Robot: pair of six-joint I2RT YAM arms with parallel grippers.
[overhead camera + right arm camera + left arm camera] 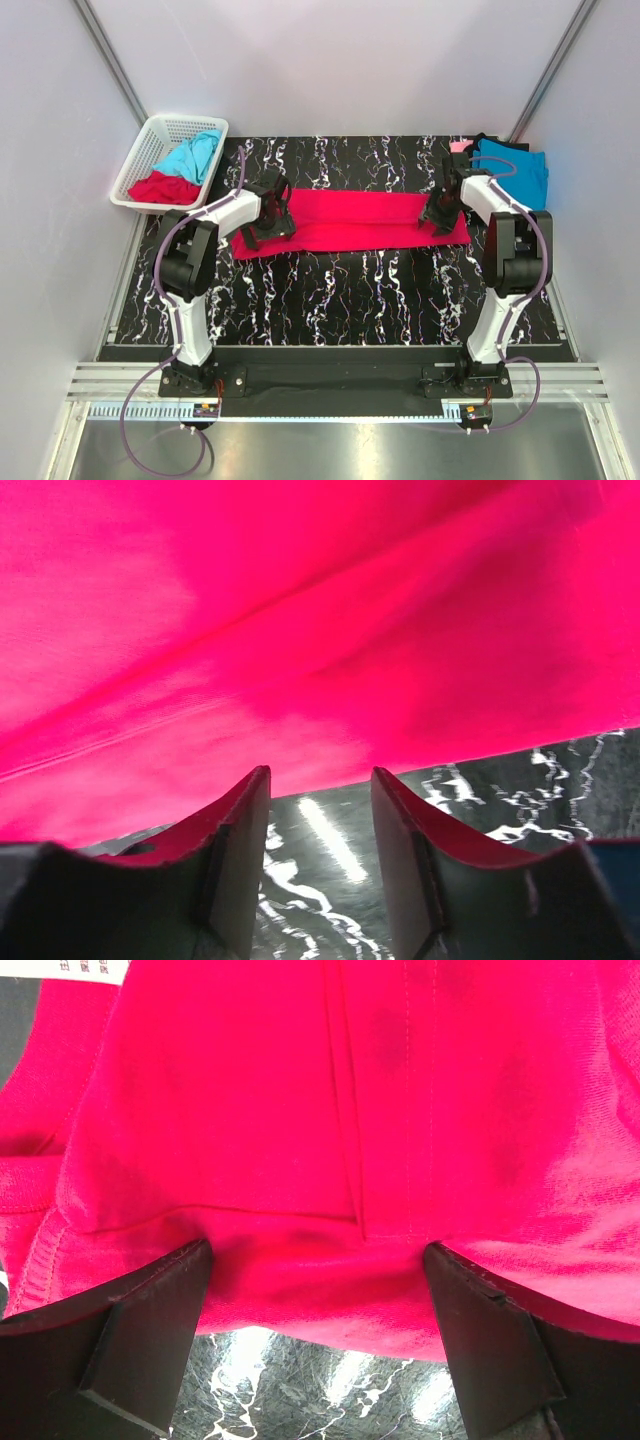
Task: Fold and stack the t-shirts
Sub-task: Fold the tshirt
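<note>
A crimson red t-shirt (350,220) lies folded into a long band across the middle of the black marbled table (340,300). My left gripper (262,215) is at its left end. In the left wrist view the left gripper (318,1250) is open wide, with the near edge of the red cloth (300,1110) lying between its fingers. My right gripper (440,210) is at the band's right end. In the right wrist view the right gripper (320,772) is part open with its tips over the red cloth, and the cloth's (300,610) near edge lies just behind its tips.
A white lattice basket (150,135) at the back left holds a turquoise shirt (190,155) and a red one (162,187). At the back right a folded turquoise shirt (515,170) tops a pile showing black (480,140) and pink (460,146) edges. Walls close in on both sides.
</note>
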